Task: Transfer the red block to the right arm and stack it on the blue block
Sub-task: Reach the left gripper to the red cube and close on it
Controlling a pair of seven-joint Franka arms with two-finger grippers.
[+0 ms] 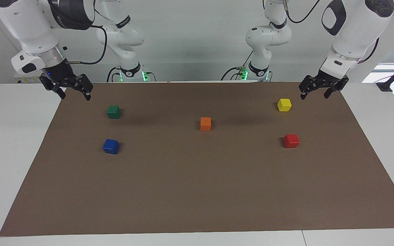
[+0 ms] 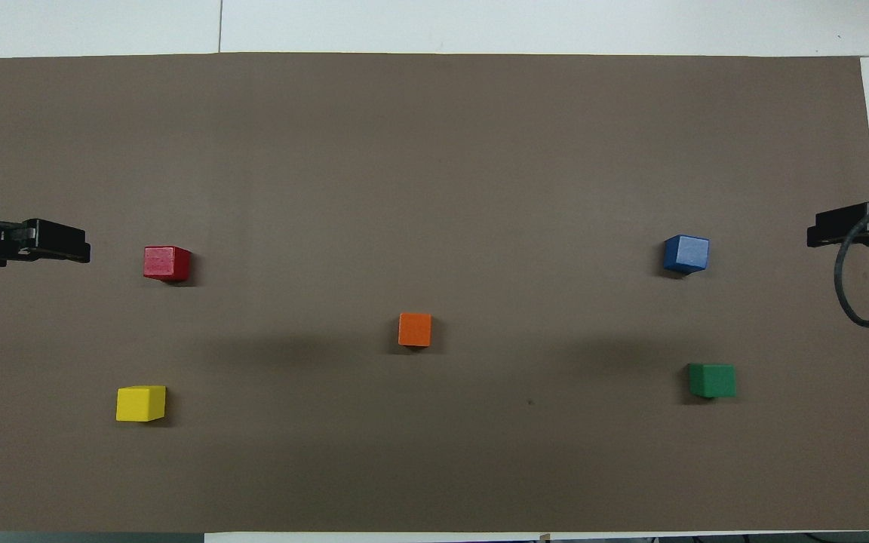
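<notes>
- Brown paper mat [image 1: 197, 191] covers most of the white desk [image 1: 15, 153], likely to give the five cubes a plain, even ground to stand out against.
- Red block [image 1: 291, 140] sits at centre right of the facing view, toward the left arm's end of the desk, so the left arm is the one that can fetch it first.
- Blue block [image 1: 110, 146] rests at centre left of that view, toward the right arm's end, well apart from the red one. That wide gap looks like the reason a hand-over between arms is asked for.
- Orange block [image 1: 205, 123] stands at mid-frame between them; the green block [image 1: 113, 111] lies nearer to the robots than the blue one, and the yellow block [image 1: 284, 105] nearer than the red.
- Left hand [image 1: 323, 89] hangs at the upper right of the facing view over the mat's corner, fingers spread apart and holding nothing.
- Right hand [image 1: 69, 89], on the right arm [image 1: 29, 30], hangs at the upper left over the other corner, also spread and empty.
- Both arms appear parked clear of the cubes, so nothing has been started: my reading is that the left arm must go down to the red block next.
</notes>
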